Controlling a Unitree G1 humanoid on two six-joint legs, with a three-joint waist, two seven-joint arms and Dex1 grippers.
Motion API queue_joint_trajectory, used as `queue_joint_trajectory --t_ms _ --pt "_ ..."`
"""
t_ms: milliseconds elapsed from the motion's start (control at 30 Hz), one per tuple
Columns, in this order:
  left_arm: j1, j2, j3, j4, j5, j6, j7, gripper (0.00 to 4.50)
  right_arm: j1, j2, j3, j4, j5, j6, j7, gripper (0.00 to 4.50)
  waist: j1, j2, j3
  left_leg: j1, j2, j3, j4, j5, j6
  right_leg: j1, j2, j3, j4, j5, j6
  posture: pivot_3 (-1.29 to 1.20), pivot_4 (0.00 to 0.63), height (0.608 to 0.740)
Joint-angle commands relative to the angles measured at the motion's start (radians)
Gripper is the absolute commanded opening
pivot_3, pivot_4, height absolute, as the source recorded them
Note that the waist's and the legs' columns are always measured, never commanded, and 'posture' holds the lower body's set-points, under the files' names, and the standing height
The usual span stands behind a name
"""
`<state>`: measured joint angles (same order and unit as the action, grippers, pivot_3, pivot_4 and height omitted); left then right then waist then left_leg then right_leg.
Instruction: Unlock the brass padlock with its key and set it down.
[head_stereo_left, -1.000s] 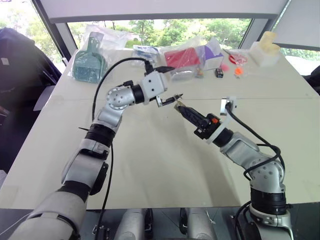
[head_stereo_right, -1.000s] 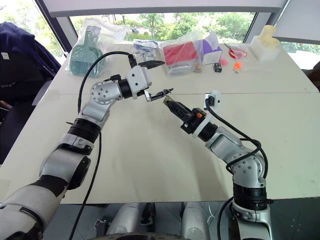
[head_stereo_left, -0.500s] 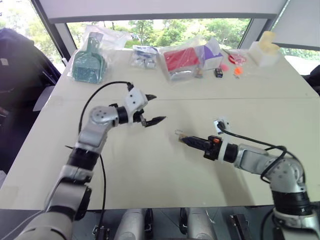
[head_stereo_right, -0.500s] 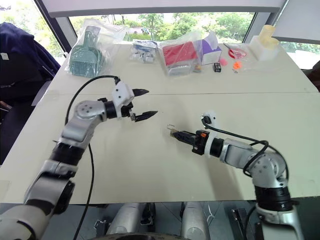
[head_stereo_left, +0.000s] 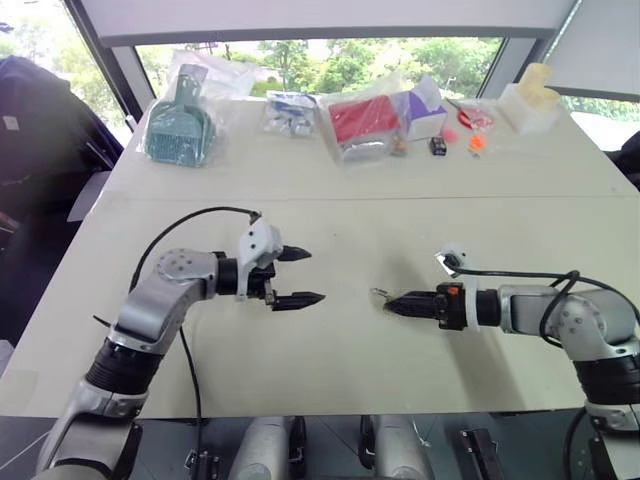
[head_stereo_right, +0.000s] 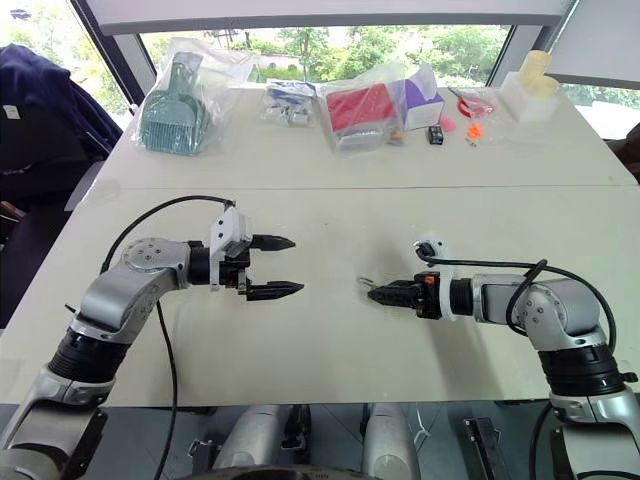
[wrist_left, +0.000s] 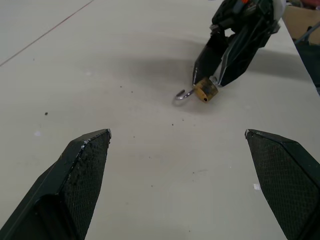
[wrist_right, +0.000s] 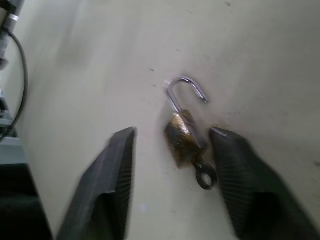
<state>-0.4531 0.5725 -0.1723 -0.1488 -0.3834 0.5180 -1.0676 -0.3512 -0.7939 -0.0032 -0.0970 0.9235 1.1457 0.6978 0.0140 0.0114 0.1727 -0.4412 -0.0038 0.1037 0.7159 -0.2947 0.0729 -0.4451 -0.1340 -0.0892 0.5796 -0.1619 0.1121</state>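
A: Where's the small brass padlock (wrist_right: 183, 137)?
B: On the pale table (head_stereo_left: 330, 350), shackle sprung, silvery key (wrist_right: 205, 176) in it, between the right gripper (wrist_right: 172, 150)'s spread fingers: being released.
A: Left gripper (head_stereo_left: 298, 276)?
B: Wide open, empty, well apart.

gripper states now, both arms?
Left gripper: open, empty.
Right gripper: open, brass padlock lying on the table between its jaws, shackle open, key still in.
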Motion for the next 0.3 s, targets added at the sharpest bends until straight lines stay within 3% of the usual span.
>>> queue_joint_trajectory --t_ms 33,200,300 --pt "0.012 0.024 0.021 -0.021 -0.007 -0.005 -0.005 4.50 0.034 -0.096 -0.061 -0.018 -0.109 -0.077 0.007 4.44 0.002 0.000 0.000 0.000 0.000 0.000 0.000 0.000 0.000 0.000 0.000 0.000 0.000 0.000 0.000 0.00 0.150 0.735" --pt "0.059 0.058 0.038 -0.058 -0.041 0.042 -0.010 4.50 0.228 -0.230 -0.236 -0.161 -0.160 -0.175 0.074 4.44 0.008 0.000 0.000 -0.001 -0.001 0.000 0.000 0.000 -0.001 0.000 -0.001 0.000 -0.001 0.000 0.000 0.00 0.150 0.735" --pt "0.097 0.071 0.046 -0.080 -0.065 0.067 -0.012 4.50 0.375 -0.233 -0.362 -0.256 -0.182 -0.237 0.099 4.44 0.002 0.000 0.000 -0.001 0.000 0.000 -0.001 0.003 -0.006 -0.001 0.000 0.000 -0.001 0.000 0.000 0.00 0.150 0.735"
